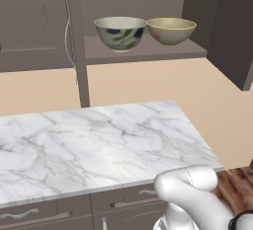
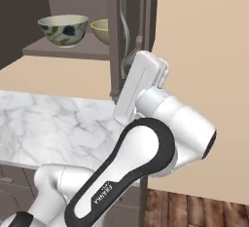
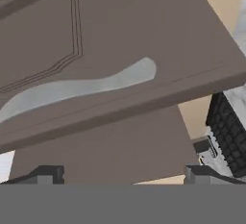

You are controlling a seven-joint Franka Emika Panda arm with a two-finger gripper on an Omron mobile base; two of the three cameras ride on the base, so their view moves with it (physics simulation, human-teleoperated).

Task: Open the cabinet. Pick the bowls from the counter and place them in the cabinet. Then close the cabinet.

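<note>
Currently, status by item:
Cabinet (image 1: 148, 51): both doors stand open; the shelf inside is exposed.
Grey-cream bowl (image 1: 120, 32): upright on the cabinet shelf, left of the other bowl, dark leaf marks facing outward.
Mustard-yellow bowl (image 1: 171, 30): upright on the same shelf, just beside the grey-cream bowl, rims close together.
Counter (image 1: 99, 140): white marble slab below the cabinet, its surface bare.
Right door (image 3: 120, 35): swung outward; its silver bar handle (image 3: 77, 88) lies across the hand view, near the fingertips.
Gripper (image 3: 122, 175): jaws spread wide, nothing between them; both fingertips sit apart from the door and handle.
Arm (image 2: 146, 143): raised beside the right door edge.
</note>
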